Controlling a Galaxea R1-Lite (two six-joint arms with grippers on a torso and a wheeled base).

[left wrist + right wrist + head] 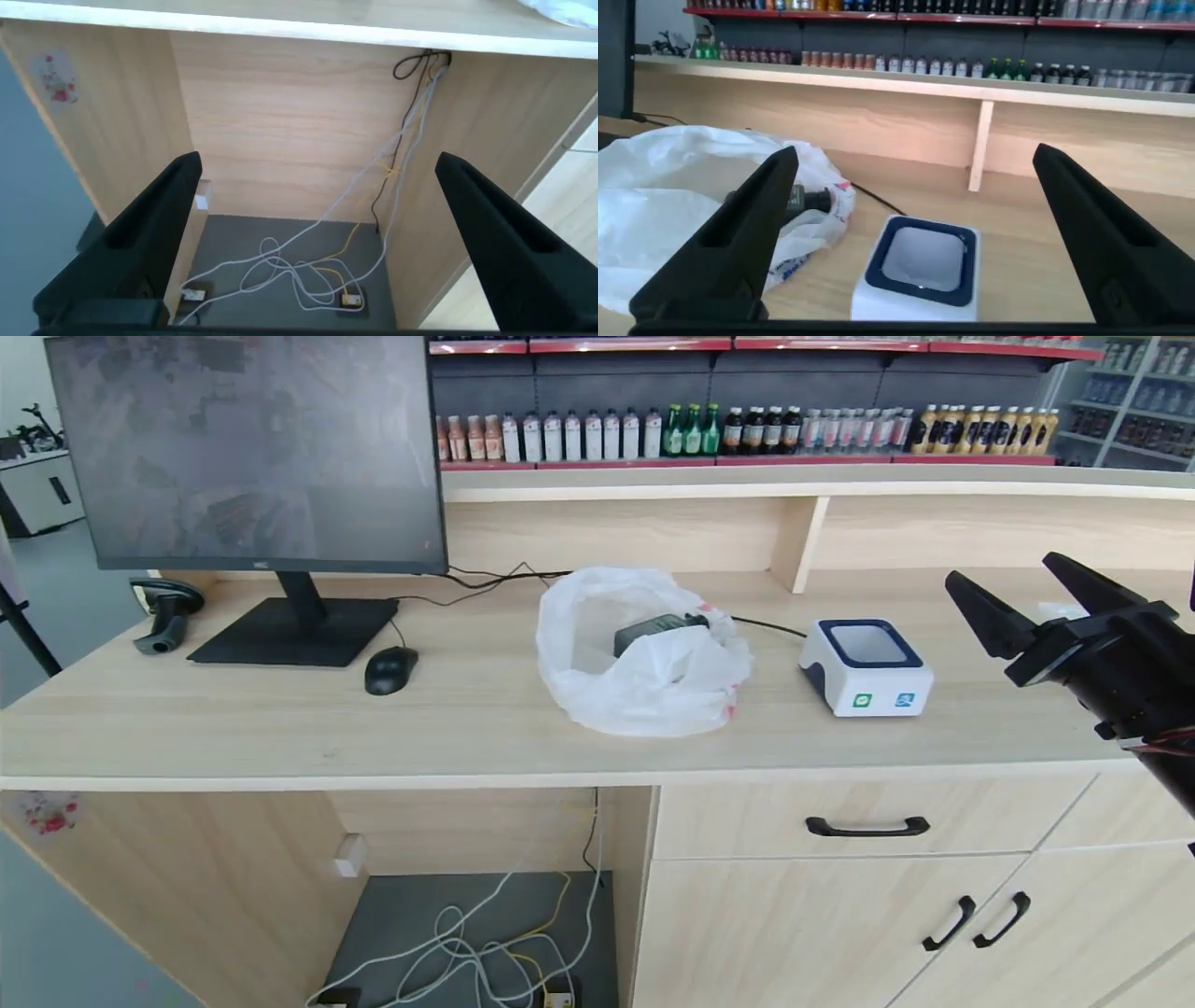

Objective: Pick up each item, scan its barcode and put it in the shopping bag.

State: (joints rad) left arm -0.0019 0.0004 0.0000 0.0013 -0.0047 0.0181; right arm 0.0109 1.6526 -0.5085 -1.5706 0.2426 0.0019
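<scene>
**Wooden checkout counter: bag in the middle, both grippers spread**

Pale wood counter [467, 709] runs across the head view, with a shelf of bottles [747, 429] behind it at 12 o'clock. A dark monitor [247, 453] stands at 10 o'clock from the middle of the counter. The white plastic shopping bag [644, 681] lies slumped in the middle of the counter, mouth up, with a dark item [653, 633] lying inside it. The right gripper [1004, 569] hangs above the counter at 3 o'clock, its fingers wide apart and holding nothing. At 3 o'clock from the bag, near it but not touching, sits the white barcode scanner [866, 667] with a navy-rimmed window. A black mouse [390, 669] rests at 9 o'clock from the bag, and a handheld scanner [166, 611] stands past the monitor's foot. The left gripper [318, 163], fingers also spread and holding nothing, faces the recess under the counter, where loose cables [308, 271] lie.
</scene>
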